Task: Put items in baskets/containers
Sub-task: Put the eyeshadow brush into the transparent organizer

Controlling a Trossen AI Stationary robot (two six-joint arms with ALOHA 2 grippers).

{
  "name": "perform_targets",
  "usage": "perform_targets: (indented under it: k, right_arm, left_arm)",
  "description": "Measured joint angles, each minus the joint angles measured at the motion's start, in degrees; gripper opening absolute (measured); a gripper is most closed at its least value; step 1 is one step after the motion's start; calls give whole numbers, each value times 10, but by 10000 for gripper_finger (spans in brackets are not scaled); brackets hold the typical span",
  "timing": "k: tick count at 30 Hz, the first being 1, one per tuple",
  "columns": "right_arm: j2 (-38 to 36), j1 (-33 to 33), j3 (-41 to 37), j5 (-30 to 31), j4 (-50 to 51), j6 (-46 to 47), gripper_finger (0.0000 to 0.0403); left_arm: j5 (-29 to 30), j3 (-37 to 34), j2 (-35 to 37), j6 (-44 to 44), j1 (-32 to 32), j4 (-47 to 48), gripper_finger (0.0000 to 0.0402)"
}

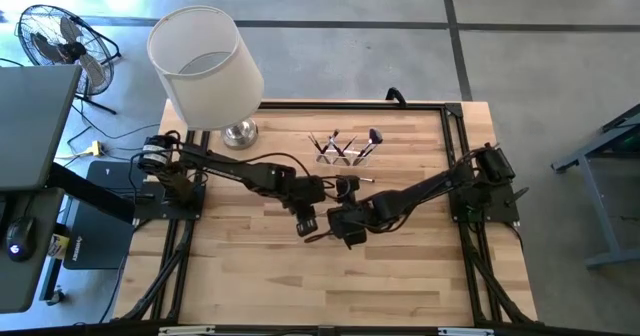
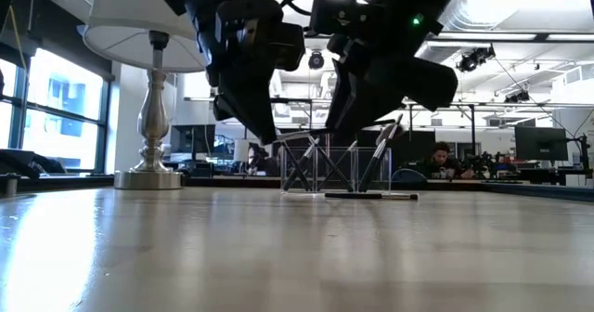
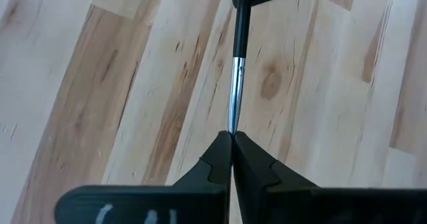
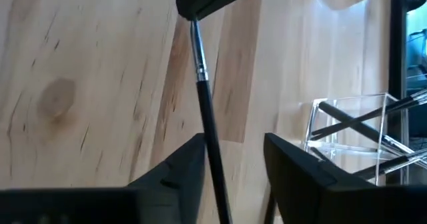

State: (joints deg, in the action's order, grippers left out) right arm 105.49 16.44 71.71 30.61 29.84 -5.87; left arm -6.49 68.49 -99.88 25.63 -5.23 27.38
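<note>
A slim makeup brush [image 3: 235, 77] with a dark handle and a silver ferrule hangs above the table between my two grippers. My left gripper [image 3: 231, 139] [image 1: 308, 224] is shut on its ferrule end. My right gripper [image 4: 233, 157] [image 1: 345, 234] stands open, and the brush's dark handle [image 4: 208, 124] runs between its fingers. The clear holder [image 1: 345, 154] [image 4: 353, 137] stands on the table beyond them, with several brushes leaning crossed inside. One more brush [image 2: 371, 196] lies flat on the table in front of the holder. My left gripper pinches the brush by the end of its silver ferrule [image 3: 231, 121] between its two fingertips; the bristle tip is hidden between them. The fingers slant down from above, and the brush sticks out ahead of them, roughly in their line. The brush is clear of the table. My right gripper has the handle close along the inner side of one finger [image 4: 180, 167]; whether it touches, I cannot tell.
A table lamp with a big white shade [image 1: 205, 66] and a silver foot [image 1: 240, 133] stands at the far left of the wooden table [image 1: 250, 286]. A black frame [image 1: 455, 126] runs round the table's edges. People sit at desks in the room behind.
</note>
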Motion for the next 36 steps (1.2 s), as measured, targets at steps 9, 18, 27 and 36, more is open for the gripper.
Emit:
perform_targets:
  k: [9,18,27,36]
  right_arm:
    - [0,-4,4,-42,44,30,80]
    - [0,-8,3,-71,85,64,50]
    - [0,-12,3,-108,102,141,7]
    - [0,-13,3,-121,108,205,5]
  left_arm:
    - [-20,1,0,30,0,3,0]
    - [-37,1,0,34,0,-4,0]
    - [-53,1,1,31,0,-7,18]
    - [-47,1,1,3,0,-19,102]
